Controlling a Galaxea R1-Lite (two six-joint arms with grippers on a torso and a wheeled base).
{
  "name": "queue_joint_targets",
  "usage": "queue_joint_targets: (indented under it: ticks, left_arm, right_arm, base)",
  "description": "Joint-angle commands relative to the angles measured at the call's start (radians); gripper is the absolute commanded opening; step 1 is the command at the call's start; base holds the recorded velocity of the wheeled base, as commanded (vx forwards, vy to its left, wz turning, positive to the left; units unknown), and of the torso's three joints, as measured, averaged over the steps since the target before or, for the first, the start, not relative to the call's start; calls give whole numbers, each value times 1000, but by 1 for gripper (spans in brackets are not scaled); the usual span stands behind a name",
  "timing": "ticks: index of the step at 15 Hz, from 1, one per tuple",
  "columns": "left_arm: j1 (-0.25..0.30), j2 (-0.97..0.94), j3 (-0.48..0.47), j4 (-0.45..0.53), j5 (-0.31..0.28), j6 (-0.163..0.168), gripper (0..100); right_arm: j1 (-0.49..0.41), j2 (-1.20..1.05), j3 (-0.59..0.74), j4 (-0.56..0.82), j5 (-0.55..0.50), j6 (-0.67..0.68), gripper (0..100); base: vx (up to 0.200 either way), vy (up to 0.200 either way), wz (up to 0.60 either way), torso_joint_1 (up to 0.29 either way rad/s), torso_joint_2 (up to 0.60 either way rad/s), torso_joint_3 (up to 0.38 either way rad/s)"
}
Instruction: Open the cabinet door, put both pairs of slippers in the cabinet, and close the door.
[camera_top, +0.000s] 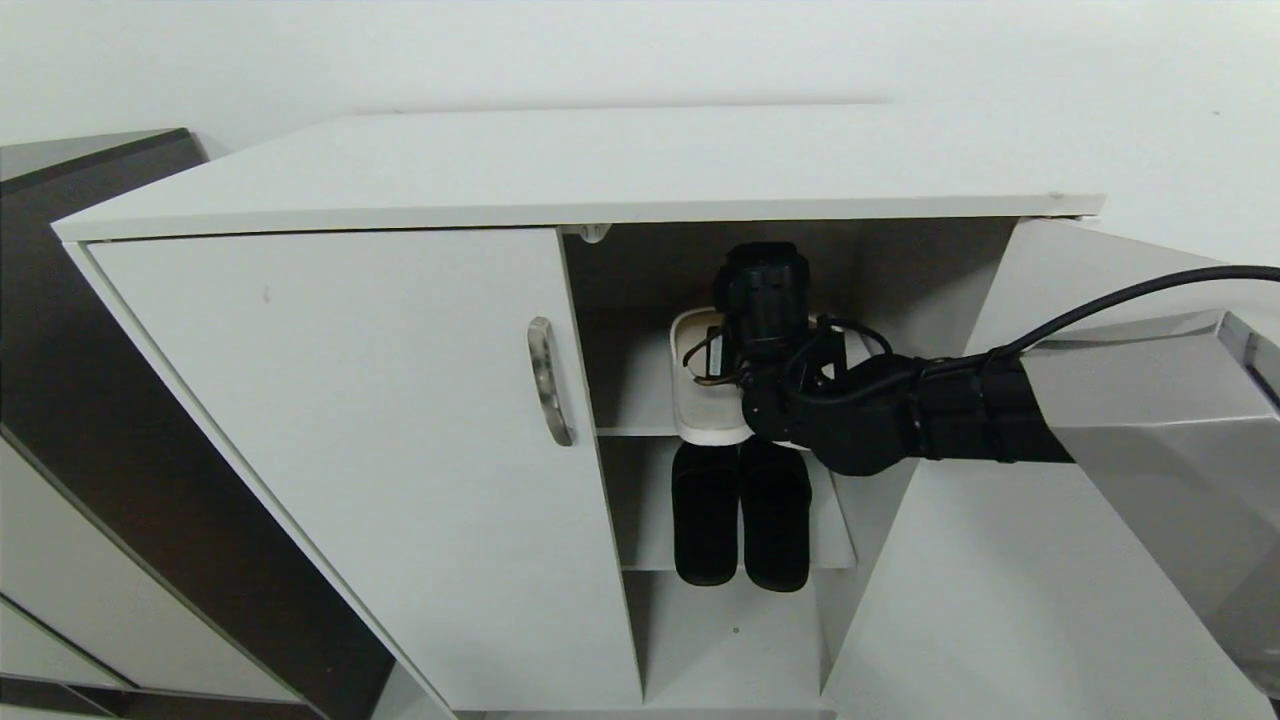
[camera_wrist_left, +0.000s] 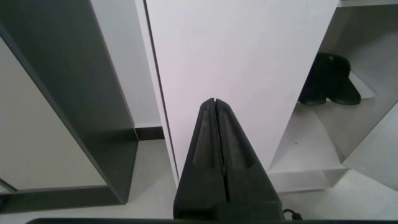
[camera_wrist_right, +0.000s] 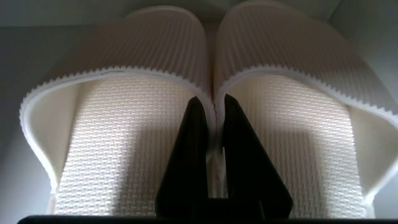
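Observation:
The white cabinet (camera_top: 560, 170) has its right door (camera_top: 1000, 600) swung open and its left door (camera_top: 350, 430) closed. A pair of white slippers (camera_top: 700, 400) (camera_wrist_right: 124, 124) lies on the upper shelf, heels jutting over the shelf's edge. My right gripper (camera_wrist_right: 214, 109) reaches in from the right and is shut on the two inner edges where the slippers meet. One shelf below sits a pair of black slippers (camera_top: 742, 515) (camera_wrist_left: 329, 81), side by side. My left gripper (camera_wrist_left: 214, 102) is shut on nothing, low in front of the closed left door.
The closed door carries a metal handle (camera_top: 548, 380) near its inner edge. Dark grey furniture (camera_top: 100, 330) stands close to the cabinet's left side. The lowest compartment (camera_top: 735, 640) holds nothing. The open door stands near my right arm.

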Motion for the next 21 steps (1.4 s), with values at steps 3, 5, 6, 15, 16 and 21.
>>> queue_joint_targets:
  ticks: [3,5,6,15,16,21]
  left_arm:
    - [0,2,0,0,0,-4,0]
    - [0,2,0,0,0,-4,0]
    - [0,0,0,0,2,-5,0]
    - [0,2,0,0,0,-5,0]
    - [0,0,0,0,0,-5,0]
    - [0,2,0,0,0,-4,0]
  right_arm:
    - [-7,28,-14,0,5,0,0]
    - [-10,30,-14,0,5,0,0]
    - [-10,30,-14,1,5,0,0]
    - [18,-28,63,4,-3,-4,100]
    - [35,-56,94,3,-5,-3,100]
    - [109,-197,256,-3,-14,3,100]
  base:
    - [0,0,0,0,0,0]
    - [0,0,0,0,0,0]
    - [0,0,0,0,0,0]
    - [0,0,0,0,0,0]
    - [0,0,0,0,0,0]
    - [0,0,0,0,0,0]
